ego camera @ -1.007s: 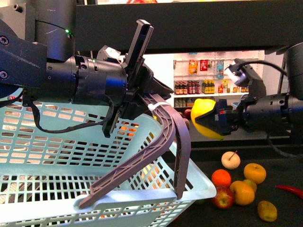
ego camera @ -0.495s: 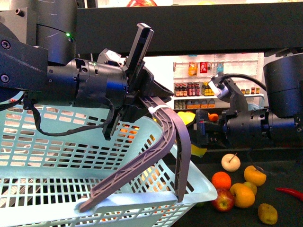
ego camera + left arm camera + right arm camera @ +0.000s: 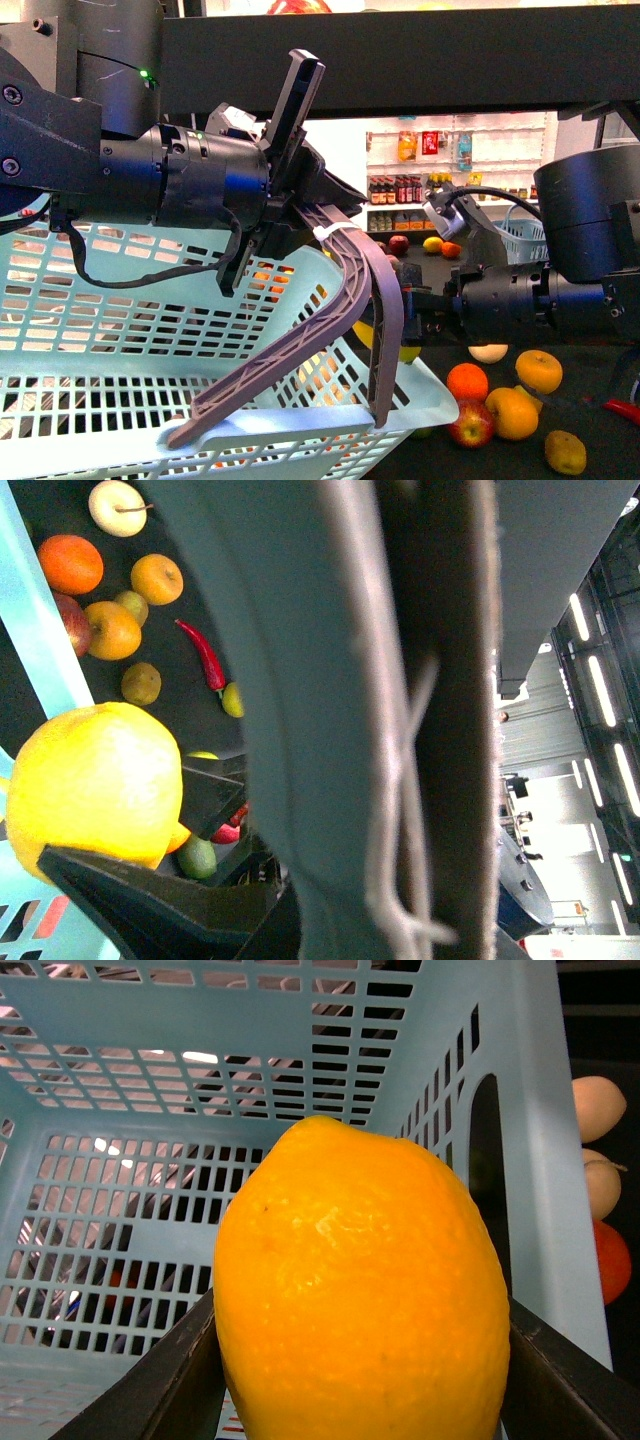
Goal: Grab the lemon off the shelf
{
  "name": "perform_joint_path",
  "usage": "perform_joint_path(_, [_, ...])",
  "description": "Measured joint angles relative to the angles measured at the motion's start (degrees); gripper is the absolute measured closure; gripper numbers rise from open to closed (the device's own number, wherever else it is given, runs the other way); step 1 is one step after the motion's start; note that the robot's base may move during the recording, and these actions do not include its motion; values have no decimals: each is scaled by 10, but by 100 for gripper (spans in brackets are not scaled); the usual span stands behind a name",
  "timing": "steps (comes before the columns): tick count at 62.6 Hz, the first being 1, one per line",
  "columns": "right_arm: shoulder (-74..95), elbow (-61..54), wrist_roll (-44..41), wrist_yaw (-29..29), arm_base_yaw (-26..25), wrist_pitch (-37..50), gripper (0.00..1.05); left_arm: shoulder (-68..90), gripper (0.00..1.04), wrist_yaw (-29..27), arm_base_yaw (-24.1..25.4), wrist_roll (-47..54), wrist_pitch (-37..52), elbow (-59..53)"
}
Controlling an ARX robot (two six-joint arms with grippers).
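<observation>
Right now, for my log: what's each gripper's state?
Left gripper: carries the basket handle; shut on it.
Right gripper: shut on the lemon.

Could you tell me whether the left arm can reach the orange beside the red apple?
Probably not: the left gripper has its jaws shut on the basket handle, and the basket hangs between it and the orange.

I count one lemon (image 3: 360,1290), one pale blue basket (image 3: 100,400) with one grey handle (image 3: 350,290), and a second basket (image 3: 520,235) far behind. On the counter (image 3: 600,455) I see one red chilli (image 3: 203,653), one red apple (image 3: 470,422), one pale apple (image 3: 117,507), one orange (image 3: 467,381), two golden-orange fruits (image 3: 538,371) (image 3: 515,413), one brownish fruit (image 3: 565,450), and some small green ones (image 3: 197,857) that I cannot count surely.
</observation>
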Motion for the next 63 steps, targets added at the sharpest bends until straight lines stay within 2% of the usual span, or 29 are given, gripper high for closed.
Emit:
perform_joint_path(3, [0, -1, -1, 2, 3, -4, 41, 0, 98, 0, 0, 0, 0, 0])
perform_joint_path(16, [0, -1, -3, 5, 5, 1, 10, 0, 98, 1, 0, 0, 0, 0])
perform_joint_path(19, [0, -1, -2, 7, 1, 1, 6, 0, 98, 2, 0, -1, 0, 0])
perform_joint_path(28, [0, 9, -2, 17, -15, 1, 7, 1, 98, 0, 0, 1, 0, 0])
perform_joint_path(41, [0, 69, 4, 57, -73, -17, 7, 1, 98, -3, 0, 0, -1, 1])
perform_joint_path(63, [112, 139, -119, 209, -176, -143, 7, 1, 98, 0, 0, 0, -1, 1])
